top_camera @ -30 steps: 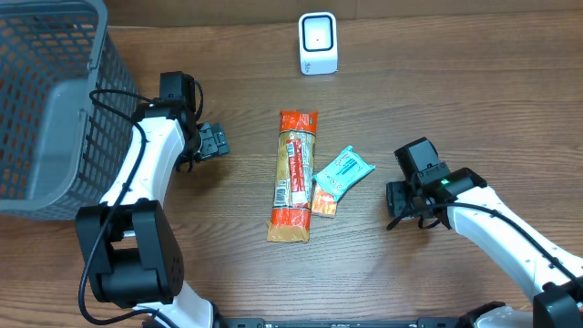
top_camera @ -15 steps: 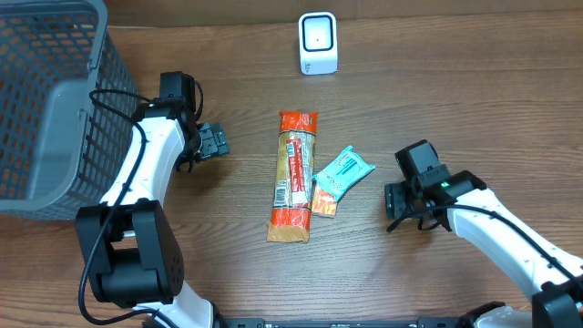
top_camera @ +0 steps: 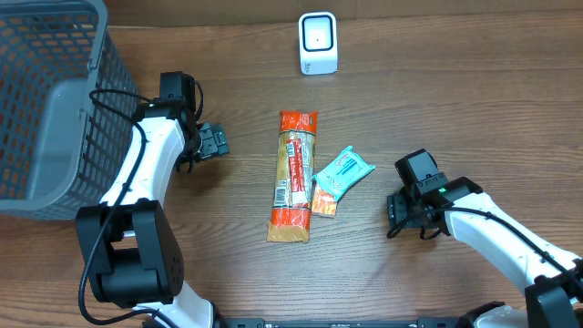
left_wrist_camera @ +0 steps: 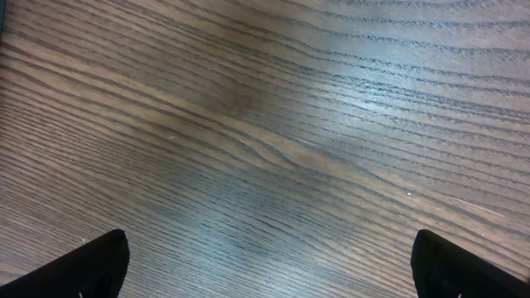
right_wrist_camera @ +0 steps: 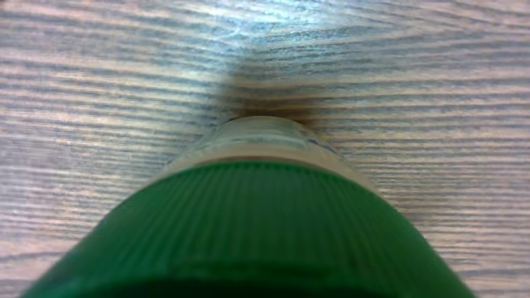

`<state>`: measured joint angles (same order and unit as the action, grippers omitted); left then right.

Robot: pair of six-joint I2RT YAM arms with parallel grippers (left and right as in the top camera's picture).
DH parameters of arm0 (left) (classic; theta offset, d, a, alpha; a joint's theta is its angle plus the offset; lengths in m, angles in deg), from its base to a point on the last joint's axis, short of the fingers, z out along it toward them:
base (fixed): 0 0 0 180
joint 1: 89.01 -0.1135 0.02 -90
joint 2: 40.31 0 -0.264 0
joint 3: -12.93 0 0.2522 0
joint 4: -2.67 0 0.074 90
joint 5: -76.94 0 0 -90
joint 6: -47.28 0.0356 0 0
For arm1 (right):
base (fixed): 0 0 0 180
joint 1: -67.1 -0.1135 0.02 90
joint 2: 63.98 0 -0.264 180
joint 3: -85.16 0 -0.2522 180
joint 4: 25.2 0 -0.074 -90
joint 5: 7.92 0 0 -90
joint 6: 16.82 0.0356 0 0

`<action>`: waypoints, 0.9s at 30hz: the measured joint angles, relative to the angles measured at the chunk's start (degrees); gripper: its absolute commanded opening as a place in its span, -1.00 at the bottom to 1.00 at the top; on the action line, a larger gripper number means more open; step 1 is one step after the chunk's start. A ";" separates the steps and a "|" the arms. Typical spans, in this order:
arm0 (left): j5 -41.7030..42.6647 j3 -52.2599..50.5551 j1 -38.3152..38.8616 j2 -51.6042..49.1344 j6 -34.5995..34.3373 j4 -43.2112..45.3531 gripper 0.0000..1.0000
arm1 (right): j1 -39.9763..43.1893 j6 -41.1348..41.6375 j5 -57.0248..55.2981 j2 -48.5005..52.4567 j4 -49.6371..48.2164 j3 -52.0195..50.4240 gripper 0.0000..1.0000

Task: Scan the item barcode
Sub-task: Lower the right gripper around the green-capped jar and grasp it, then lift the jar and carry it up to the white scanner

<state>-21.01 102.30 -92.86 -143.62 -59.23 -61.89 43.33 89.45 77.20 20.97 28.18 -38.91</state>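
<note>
1. On the wood table (top_camera: 474, 100), the job looks barely begun: the packs lie flat mid-table, btwn the two arms, and a green-capped item is in the right gripper.
2. Grey basket (top_camera: 64, 128) sits at far left, right beside the left arm (top_camera: 137, 173). It plays no visible part in the scan.
3. Right arm (top_camera: 496, 232) reaches in from the lower right and ends right of the packs, holding the green-capped item.
4. Long orange pack (top_camera: 293, 176) lies lengthwise at centre, top end toward the scanner but well apart from it. Probably not the item to scan, tho the task doesn't say which. No barcode is readable from overhead.
5. White scanner (top_camera: 318, 43) stands at the far edge w/ nothing in front of its face. So carry and presenting the code are both left to do.
6. Teal packet (top_camera: 346, 169) lies tilted, just right of the long pack. An orange bit (top_camera: 325, 202) shows at its lower end; can't tell if that's a separate packet.
7. Left fingers (left_wrist_camera: 91, 266) are spread wide over bare wood, holding nothing.
8. Right fingers (top_camera: 395, 210): closed on the green-capped item. Their wrist cam is filled by its green ribbed cap (right_wrist_camera: 248, 232), too close to ID the item, and it doesn't show in the overhead view.
</note>
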 measured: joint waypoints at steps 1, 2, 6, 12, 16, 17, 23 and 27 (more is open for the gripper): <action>0.02 0.00 0.00 0.00 0.00 0.00 0.99 | 0.00 0.04 0.00 0.00 -0.09 0.00 0.17; 0.02 0.00 0.00 0.00 0.00 0.00 0.99 | 0.00 -0.09 -0.04 0.00 -0.13 0.00 0.14; 0.02 0.00 0.00 0.00 0.00 0.00 1.00 | 0.00 -0.04 -0.02 -0.02 -0.09 0.04 -0.11; 0.02 0.00 0.00 0.00 0.00 -0.02 0.99 | 0.00 -0.02 0.17 0.11 5.09 3.17 -0.56; 0.02 0.00 0.00 0.00 0.00 -0.02 0.99 | 0.00 -0.02 0.68 0.20 11.26 10.93 -0.70; 0.02 0.00 0.00 0.00 0.00 -0.02 0.99 | 0.00 0.02 1.16 0.20 13.27 13.90 -0.74; 0.04 0.00 0.00 0.00 0.00 -0.02 1.00 | 0.00 -0.07 5.42 0.22 24.00 28.59 -0.82; 0.04 0.00 0.00 0.00 0.00 -0.02 1.00 | -0.02 0.00 8.57 0.35 30.53 36.68 -0.83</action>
<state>-20.97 102.30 -92.86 -143.62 -59.23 -61.91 43.31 89.45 85.76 21.32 58.71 -2.23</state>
